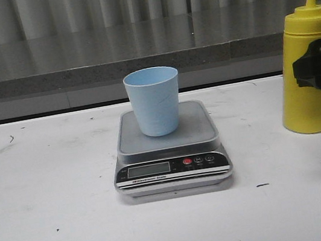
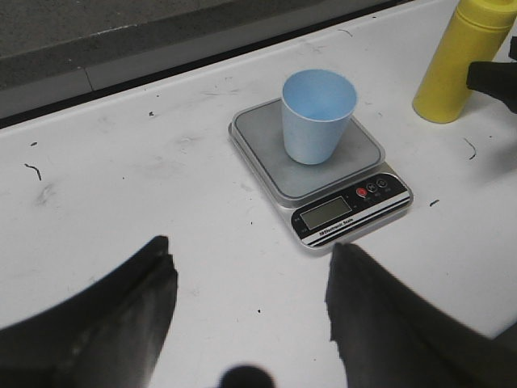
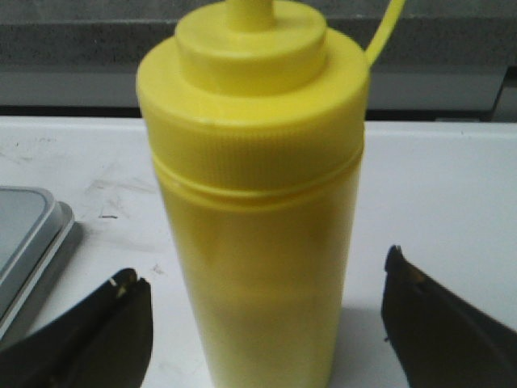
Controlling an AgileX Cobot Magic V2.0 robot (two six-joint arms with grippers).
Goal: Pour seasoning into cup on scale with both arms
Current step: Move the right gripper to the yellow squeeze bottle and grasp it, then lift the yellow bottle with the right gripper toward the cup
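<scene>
Yellow squeeze bottle (image 3: 254,218) stands upright right between the right gripper (image 3: 266,323) fingers, jaws wide open, nothing grabbed yet. Left gripper (image 2: 250,311) open too, farther off.

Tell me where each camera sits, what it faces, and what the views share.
Front: looks forward over the table at the cup on the scale; only the right hand shows, at the bottle.
Left wrist: above the table, looking down past the open left hand at the scale.
Right wrist: close on the bottle between the open hand's fingers.
All three show bottle and scale.
</scene>
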